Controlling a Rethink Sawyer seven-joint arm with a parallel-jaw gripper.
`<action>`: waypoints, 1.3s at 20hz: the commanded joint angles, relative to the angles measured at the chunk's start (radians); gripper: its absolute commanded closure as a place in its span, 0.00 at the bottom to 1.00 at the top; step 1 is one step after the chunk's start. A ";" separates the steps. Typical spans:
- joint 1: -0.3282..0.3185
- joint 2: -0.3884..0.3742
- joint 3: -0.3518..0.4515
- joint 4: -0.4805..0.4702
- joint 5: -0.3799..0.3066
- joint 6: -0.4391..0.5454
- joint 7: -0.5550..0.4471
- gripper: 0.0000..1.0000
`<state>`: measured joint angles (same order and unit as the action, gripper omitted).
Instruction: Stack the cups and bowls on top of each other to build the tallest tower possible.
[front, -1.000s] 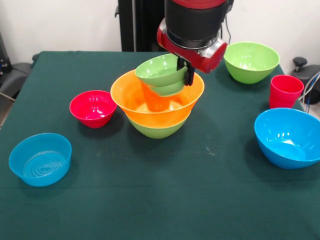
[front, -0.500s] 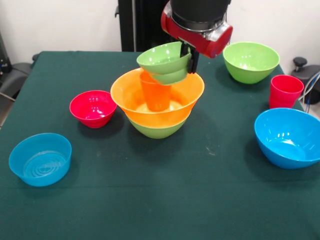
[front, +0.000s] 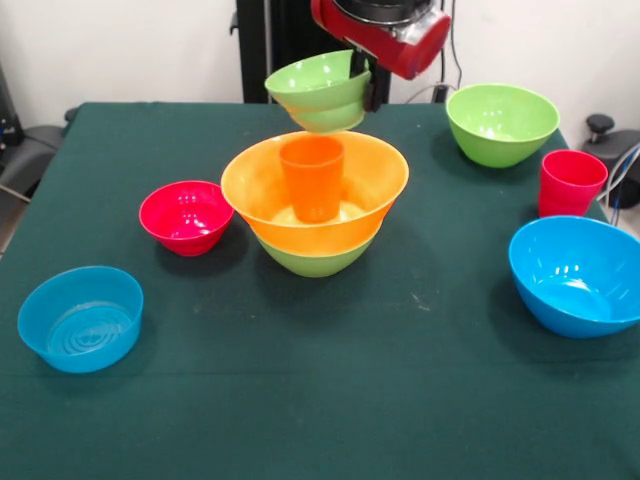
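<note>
small green bowl (front: 320, 92) in fingers (front: 371, 90); above orange cup (front: 312, 176)

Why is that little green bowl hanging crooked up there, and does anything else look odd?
The small glossy green plastic bowl is tilted in mid-air, pinched by its rim in the robot's hand above the orange plastic cup. Nothing is spilled or broken.

Seven bowls (front: 185, 216) and two cups (front: 313, 177) are in sight.
</note>
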<state>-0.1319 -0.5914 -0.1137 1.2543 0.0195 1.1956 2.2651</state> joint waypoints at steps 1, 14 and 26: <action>0.002 -0.022 0.052 0.195 -0.126 -0.144 -0.141 1.00; -0.012 0.017 0.076 0.171 -0.179 -0.252 -0.093 1.00; -0.007 0.001 0.087 0.234 -0.172 -0.270 -0.084 1.00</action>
<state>-0.1382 -0.6166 -0.1167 1.3721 -0.0976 0.9752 2.2651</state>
